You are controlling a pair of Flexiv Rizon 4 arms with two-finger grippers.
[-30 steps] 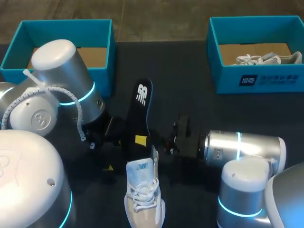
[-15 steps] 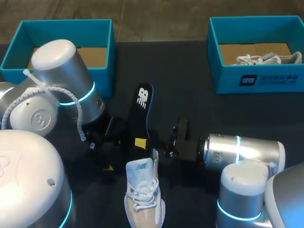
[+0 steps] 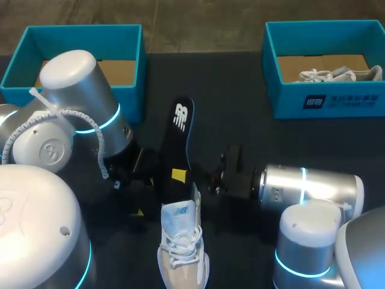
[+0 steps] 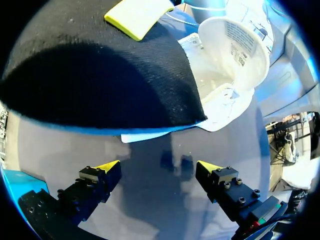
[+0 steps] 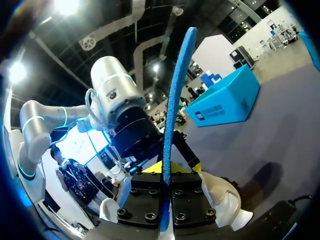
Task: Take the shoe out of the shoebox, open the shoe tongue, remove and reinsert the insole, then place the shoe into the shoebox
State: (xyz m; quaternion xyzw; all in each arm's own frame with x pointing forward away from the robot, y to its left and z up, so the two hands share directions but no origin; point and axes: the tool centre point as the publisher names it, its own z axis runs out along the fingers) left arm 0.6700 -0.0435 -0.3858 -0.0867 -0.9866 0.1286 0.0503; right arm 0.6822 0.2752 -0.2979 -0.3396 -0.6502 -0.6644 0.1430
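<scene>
1. The black insole [image 3: 178, 135] stands tilted on its edge above the dark bench [image 3: 240, 120]. The right jaws are clamped on its lower part, and one yellow fingertip [image 3: 178, 175] lies flat against its face.
2. In the right wrist view the insole [image 5: 176, 100] shows edge-on, blue-rimmed, rising straight out from between those fingers.
3. The left jaws are apart and hold nothing. Their yellow tips [image 4: 107, 166] sit short of the insole [image 4: 100, 75], which hangs ahead of them.
4. The white sneaker [image 3: 180, 247] lies on the bench just beside the insole's lower end, with its toe toward the robot and its tongue [image 3: 178, 211] lifted. I cannot tell whether insole and shoe touch.
5. Two teal shoeboxes stand at the far edge, well apart. The left shoebox [image 3: 78, 33] is open. The right shoebox [image 3: 325, 99] holds another pale shoe [image 3: 340, 75].
</scene>
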